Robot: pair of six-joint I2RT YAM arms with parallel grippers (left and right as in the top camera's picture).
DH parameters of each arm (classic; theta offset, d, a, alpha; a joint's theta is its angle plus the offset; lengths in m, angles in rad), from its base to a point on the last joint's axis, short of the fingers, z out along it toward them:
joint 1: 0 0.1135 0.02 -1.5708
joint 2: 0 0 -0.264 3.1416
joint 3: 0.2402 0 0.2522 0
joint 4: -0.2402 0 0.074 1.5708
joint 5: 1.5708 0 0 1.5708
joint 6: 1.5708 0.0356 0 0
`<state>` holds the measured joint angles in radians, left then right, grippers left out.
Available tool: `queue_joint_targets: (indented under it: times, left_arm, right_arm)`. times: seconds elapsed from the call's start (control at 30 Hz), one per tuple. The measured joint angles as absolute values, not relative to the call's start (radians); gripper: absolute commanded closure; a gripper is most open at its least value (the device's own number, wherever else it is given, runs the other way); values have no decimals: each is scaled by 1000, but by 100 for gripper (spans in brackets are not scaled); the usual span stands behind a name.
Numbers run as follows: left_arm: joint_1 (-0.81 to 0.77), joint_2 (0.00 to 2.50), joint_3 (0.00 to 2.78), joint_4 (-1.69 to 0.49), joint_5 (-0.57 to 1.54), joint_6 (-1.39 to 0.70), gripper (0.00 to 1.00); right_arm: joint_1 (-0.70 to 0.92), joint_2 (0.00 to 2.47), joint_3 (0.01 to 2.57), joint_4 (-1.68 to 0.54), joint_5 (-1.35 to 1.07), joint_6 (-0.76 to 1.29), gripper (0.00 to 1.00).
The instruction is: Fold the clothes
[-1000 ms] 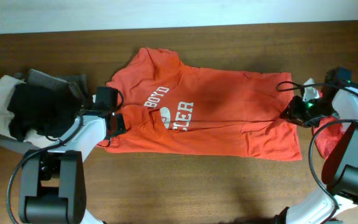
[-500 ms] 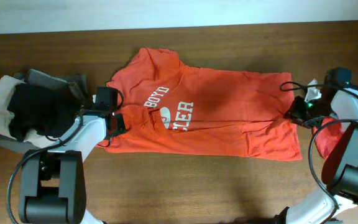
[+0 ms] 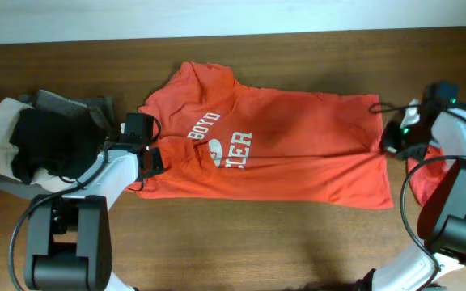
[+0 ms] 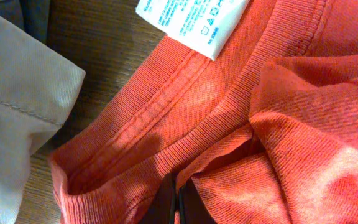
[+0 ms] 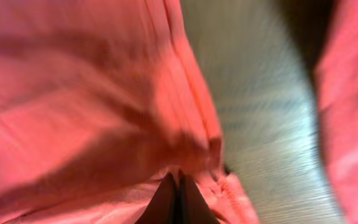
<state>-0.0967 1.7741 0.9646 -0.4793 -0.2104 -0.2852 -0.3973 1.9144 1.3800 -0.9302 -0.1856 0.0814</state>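
Overhead, the shirt (image 3: 281, 149) is lying spread on the wooden surface (image 3: 217, 238), with a tan-and-black pile (image 3: 43, 141) off its collar end and a pale wall (image 3: 217, 16) beyond. At the left wrist, the left claw (image 4: 178, 202) is pinching together on cloth under the shirt's collar. At the right wrist, which is blurred, the right claw (image 5: 176, 198) is apparently clamping the shirt's hem, so only the right should be pulling away and low.

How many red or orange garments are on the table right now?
2. An orange T-shirt lies spread across the middle. A red garment is bunched at the right edge, only partly in view. The pile at left may hide others.
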Motion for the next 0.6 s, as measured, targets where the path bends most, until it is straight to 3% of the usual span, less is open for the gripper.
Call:
queue_joint_targets:
  times: [0.17,0.3,0.6]
  left_arm:
    - [-97,1774,965,-479,-210,-285,100]
    - [-97,1774,965,-479,-211,-285,100]
    - [-97,1774,965,-478,-211,-285,100]
  right_arm:
    - [-396,1914,1461,-915,-163,36,81]
    - [-396,1914,1464,-934,-144,14,46]
    - [-391,1914,1464,-1130,-169,48,47]
